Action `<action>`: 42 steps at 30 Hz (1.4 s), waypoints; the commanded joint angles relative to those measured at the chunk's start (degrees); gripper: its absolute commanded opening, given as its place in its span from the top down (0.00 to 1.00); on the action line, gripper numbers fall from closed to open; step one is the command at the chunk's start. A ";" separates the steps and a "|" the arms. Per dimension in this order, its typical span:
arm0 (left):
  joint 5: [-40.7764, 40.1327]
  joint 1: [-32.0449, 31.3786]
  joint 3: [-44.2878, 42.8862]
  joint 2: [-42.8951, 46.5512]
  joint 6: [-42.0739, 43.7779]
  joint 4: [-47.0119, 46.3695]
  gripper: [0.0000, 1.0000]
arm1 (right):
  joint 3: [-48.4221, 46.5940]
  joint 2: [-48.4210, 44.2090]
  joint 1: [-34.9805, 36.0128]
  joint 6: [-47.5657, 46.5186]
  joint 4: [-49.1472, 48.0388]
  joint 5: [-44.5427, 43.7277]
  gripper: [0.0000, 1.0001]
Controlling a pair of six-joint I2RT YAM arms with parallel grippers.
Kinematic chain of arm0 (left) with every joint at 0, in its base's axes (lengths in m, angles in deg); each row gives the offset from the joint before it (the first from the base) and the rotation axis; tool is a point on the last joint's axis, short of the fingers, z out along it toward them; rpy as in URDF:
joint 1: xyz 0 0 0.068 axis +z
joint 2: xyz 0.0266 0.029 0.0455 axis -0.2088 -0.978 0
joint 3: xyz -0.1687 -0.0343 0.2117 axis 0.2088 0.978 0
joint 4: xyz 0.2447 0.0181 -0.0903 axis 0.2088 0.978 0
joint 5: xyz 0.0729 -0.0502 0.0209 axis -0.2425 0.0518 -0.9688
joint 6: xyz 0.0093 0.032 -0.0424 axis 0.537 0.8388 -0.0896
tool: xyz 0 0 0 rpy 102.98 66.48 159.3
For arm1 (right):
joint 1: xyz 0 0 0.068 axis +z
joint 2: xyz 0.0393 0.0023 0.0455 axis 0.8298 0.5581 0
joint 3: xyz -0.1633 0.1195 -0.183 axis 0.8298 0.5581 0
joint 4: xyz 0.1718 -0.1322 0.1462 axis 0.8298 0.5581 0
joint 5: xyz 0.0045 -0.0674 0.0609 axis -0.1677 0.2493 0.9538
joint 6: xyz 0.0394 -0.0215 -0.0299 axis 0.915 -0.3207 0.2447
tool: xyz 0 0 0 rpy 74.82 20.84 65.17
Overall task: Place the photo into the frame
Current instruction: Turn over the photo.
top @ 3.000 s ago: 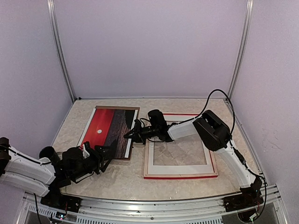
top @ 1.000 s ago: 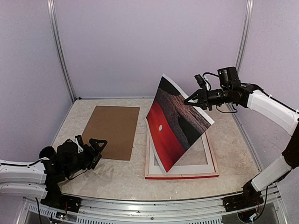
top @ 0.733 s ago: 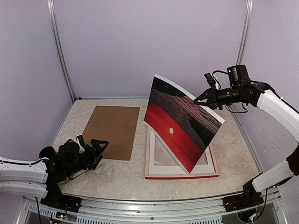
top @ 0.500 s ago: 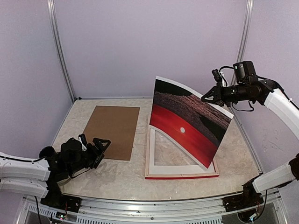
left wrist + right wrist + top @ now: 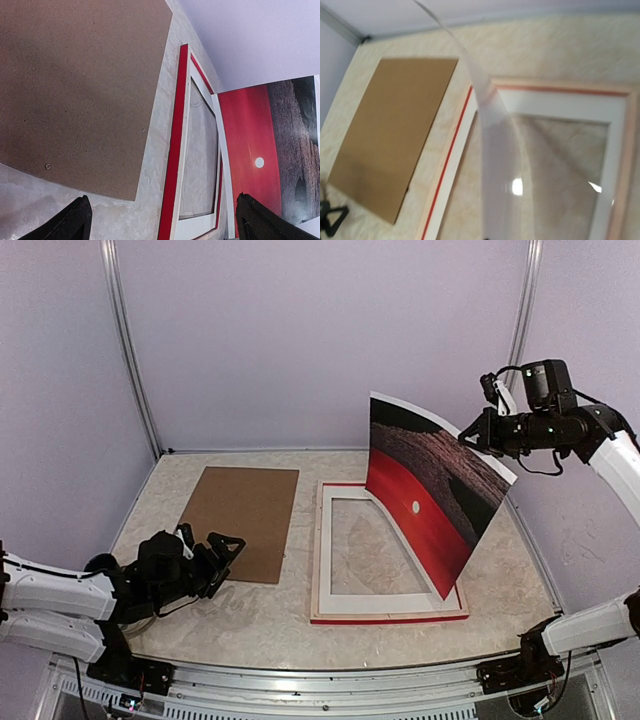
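1. Grip: the right tool [image 5: 468,437] is clamped on the top edge of the photo [image 5: 420,490], high over the right side of the desk [image 5: 280,625]. This pinch near the middle of the edge is the only hold, so I would expect the sheet to swing and twist easily. Slow wrist moves suit it.
2. The photo hangs nearly upright and bowed, with its picture side facing the left edge of the desk. Its lowest corner is down by the near right corner of the frame [image 5: 385,606]. Whether that corner touches the rail cannot be told.
3. The frame lies flat on the right half of the desk with its pale back up, so the picture should go in face down.
4. The sound way is probably to seat the low edge just inside the right rail. Then swing the held edge down toward the left rail so the bow flattens into the opening.
5. The sheet's edges need to run parallel to the rails before release, because a skewed corner would ride up on the wood.
6. The left tool [image 5: 222,548] rests low by the near left corner, fingers wide apart and empty, beside the backing board [image 5: 240,520]. It could press the free edge flat.
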 commanded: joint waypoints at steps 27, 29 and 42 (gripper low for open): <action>1.99 0.02 -2.16 -4.46 1.09 -3.09 0.01 | 8.22 -11.70 1.55 3.33 0.04 -16.82 0.97; 2.00 -0.03 -2.21 -4.67 1.01 -3.28 0.01 | 8.15 -11.93 1.92 3.37 -0.23 -18.40 0.97; 3.10 -0.34 -5.93 -8.94 2.50 -3.84 0.01 | 10.38 -12.34 4.59 5.27 -4.33 -22.69 0.97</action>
